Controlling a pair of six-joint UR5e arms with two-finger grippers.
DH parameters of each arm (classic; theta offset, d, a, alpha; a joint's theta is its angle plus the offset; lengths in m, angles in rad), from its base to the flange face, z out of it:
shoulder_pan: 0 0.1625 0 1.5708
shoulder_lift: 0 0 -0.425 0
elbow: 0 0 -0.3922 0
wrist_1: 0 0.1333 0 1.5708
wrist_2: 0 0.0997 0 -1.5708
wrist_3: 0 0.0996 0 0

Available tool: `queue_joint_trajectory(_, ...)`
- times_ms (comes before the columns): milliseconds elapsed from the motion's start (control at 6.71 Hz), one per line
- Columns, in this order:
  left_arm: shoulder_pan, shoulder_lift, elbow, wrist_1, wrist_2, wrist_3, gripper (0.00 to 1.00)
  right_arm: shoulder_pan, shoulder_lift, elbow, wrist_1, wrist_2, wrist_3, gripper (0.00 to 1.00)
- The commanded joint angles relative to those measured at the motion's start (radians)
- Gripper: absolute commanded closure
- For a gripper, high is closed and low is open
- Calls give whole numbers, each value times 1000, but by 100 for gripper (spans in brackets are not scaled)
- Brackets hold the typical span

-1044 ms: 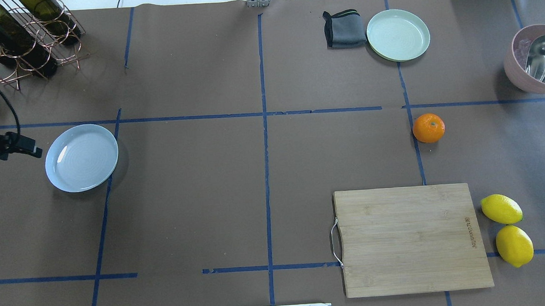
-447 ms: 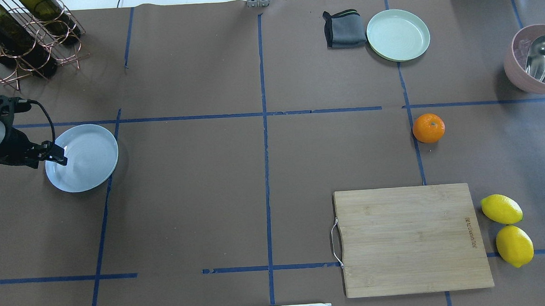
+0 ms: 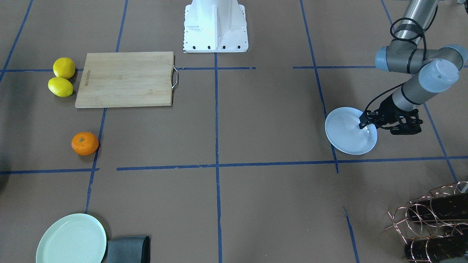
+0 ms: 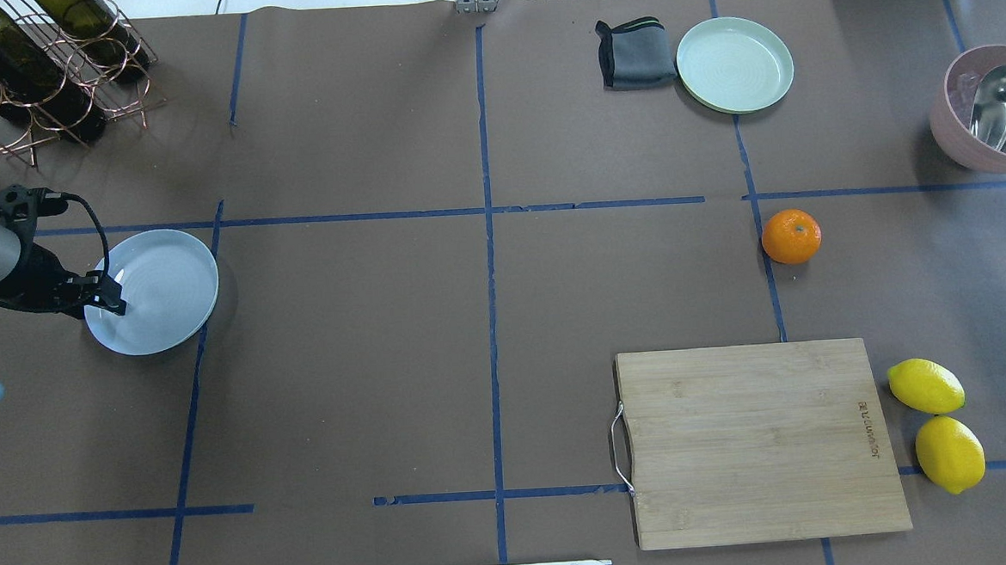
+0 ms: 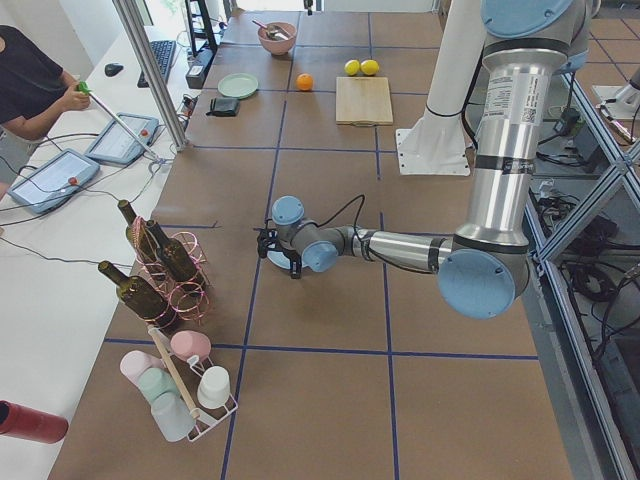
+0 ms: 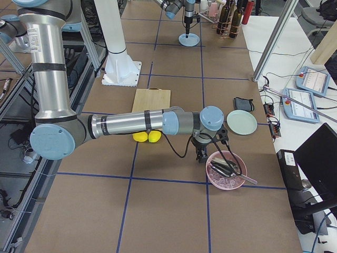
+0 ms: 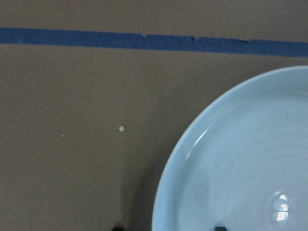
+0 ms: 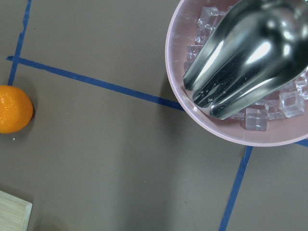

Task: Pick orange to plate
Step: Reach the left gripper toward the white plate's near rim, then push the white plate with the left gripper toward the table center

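The orange (image 4: 792, 236) lies on the brown table right of centre, also seen as the orange (image 3: 85, 143) and, at the frame's left edge, the orange (image 8: 14, 109). The pale bluish-white plate (image 4: 163, 292) sits far off at the table's left. My left gripper (image 4: 110, 297) hangs low over that plate's left rim; the left wrist view shows the plate (image 7: 240, 168) with two fingertips apart at the bottom edge, so it is open and empty. My right gripper (image 6: 201, 156) shows only in the exterior right view, beside the pink bowl; it is open and empty.
A pink bowl (image 4: 952, 134) with ice and a metal scoop stands at the far right. A bamboo cutting board (image 4: 761, 441) and two lemons (image 4: 925, 386) lie near the front right. A mint-green plate (image 4: 734, 64) and grey cloth (image 4: 636, 52) sit at the back. A wine rack (image 4: 35, 66) fills the back left corner.
My left gripper has come in from the left edge to the bluish-white plate's left rim and settled there. The orange has not moved.
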Motion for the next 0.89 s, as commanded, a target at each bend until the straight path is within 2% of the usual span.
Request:
queue_joint_trajectory(0, 1, -10, -12, -1, -8, 3, 100, 0, 0, 2, 0, -2, -6, 0)
queue_joint_trajectory(596, -1, -52, -27, -2, -12, -7, 100, 0, 0, 2, 0, -2, -5, 0)
queue_joint_trajectory(746, -1, -81, -46, 1, -69, -29, 100, 0, 0, 4, 0, -2, -12, 0)
